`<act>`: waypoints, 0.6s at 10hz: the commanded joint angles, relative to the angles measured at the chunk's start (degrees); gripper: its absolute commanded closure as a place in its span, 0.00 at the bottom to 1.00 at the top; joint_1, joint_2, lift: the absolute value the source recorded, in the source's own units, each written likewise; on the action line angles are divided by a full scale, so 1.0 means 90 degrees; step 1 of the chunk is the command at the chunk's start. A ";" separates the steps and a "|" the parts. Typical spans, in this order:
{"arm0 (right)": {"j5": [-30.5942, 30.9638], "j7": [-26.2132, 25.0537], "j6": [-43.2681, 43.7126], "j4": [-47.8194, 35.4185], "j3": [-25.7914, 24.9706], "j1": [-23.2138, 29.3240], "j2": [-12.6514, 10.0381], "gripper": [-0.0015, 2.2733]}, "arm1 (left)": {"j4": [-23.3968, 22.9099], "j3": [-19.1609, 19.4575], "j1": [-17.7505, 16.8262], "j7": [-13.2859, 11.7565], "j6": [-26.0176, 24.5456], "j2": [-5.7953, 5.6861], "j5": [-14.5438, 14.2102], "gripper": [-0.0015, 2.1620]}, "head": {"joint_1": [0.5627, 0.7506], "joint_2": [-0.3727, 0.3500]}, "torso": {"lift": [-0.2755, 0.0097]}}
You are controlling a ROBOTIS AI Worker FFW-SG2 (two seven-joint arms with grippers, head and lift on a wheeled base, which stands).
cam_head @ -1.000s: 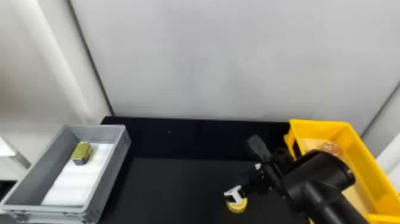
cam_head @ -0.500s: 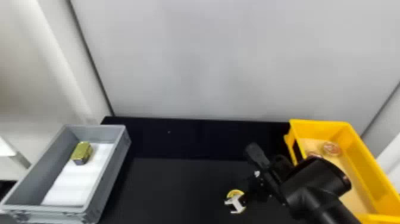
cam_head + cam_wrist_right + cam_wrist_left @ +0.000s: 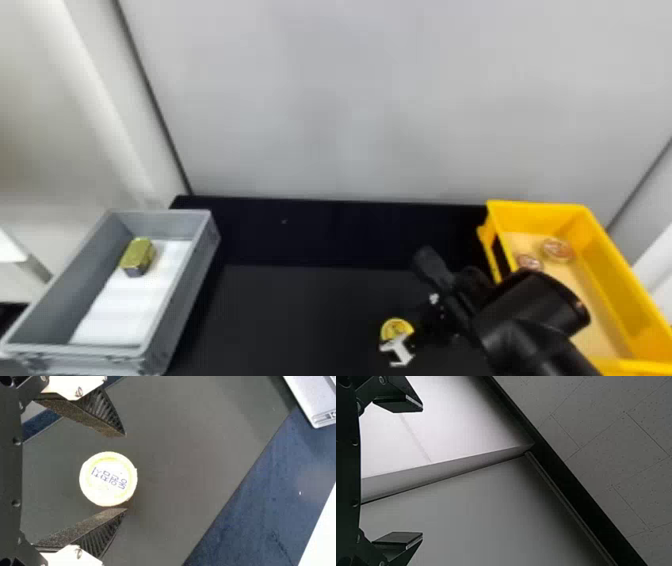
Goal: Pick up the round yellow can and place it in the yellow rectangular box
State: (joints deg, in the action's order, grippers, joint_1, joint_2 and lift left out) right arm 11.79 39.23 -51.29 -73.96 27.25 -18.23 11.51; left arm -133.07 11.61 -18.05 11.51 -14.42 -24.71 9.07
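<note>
In the head view my right gripper [image 3: 399, 349], coming in on the black arm from the lower right, shows a white part over the near side of the round yellow can [image 3: 396, 327] on the dark table. Seen from the right wrist, the can's pale, printed top [image 3: 108, 479] lies between the two separated fingers of my right gripper [image 3: 125, 472], nearer one finger, with a gap to the other. The yellow rectangular box [image 3: 612, 280] stands at the right. My left gripper [image 3: 422, 472] is open in its wrist view, before pale panels.
Two round reddish things [image 3: 557, 250] lie inside the yellow box. A grey crate [image 3: 192, 280] stands at the left with a gold-green block [image 3: 137, 255] on a white sheet inside. Behind the table [image 3: 300, 300] rises a pale wall [image 3: 350, 125].
My right gripper's white part has shifted toward the near edge, uncovering the can's far side, and its arm has moved slightly left and nearer. The left part of the scene stays the same.
</note>
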 commanded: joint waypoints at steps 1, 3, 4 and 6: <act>0.0048 0.0018 0.0071 0.0103 -0.0009 0.0005 -0.0009 0.06 | -0.0010 0.0000 0.0004 0.0001 0.0000 0.0000 0.0008 0.07 | 0.53 0.59 | 0.93; 0.0087 0.0047 0.0139 0.0191 -0.0029 0.0005 -0.0019 0.06 | -0.0010 0.0000 -0.0006 0.0001 0.0000 0.0000 0.0008 0.07 | 0.53 0.59 | 0.93; 0.0097 0.0047 0.0159 0.0220 -0.0038 0.0014 -0.0029 0.06 | -0.0020 0.0000 -0.0006 0.0001 0.0000 0.0010 -0.0002 0.07 | 0.53 0.59 | 0.93; 0.0116 0.0057 0.0198 0.0288 -0.0058 0.0024 -0.0068 0.06 | -0.0029 0.0000 -0.0006 0.0001 0.0000 0.0000 0.0008 0.07 | 0.53 0.59 | 0.93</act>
State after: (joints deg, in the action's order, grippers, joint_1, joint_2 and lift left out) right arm 12.72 39.73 -49.75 -71.79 26.86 -18.06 11.14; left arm -133.23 11.60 -18.10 11.51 -14.42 -24.66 9.12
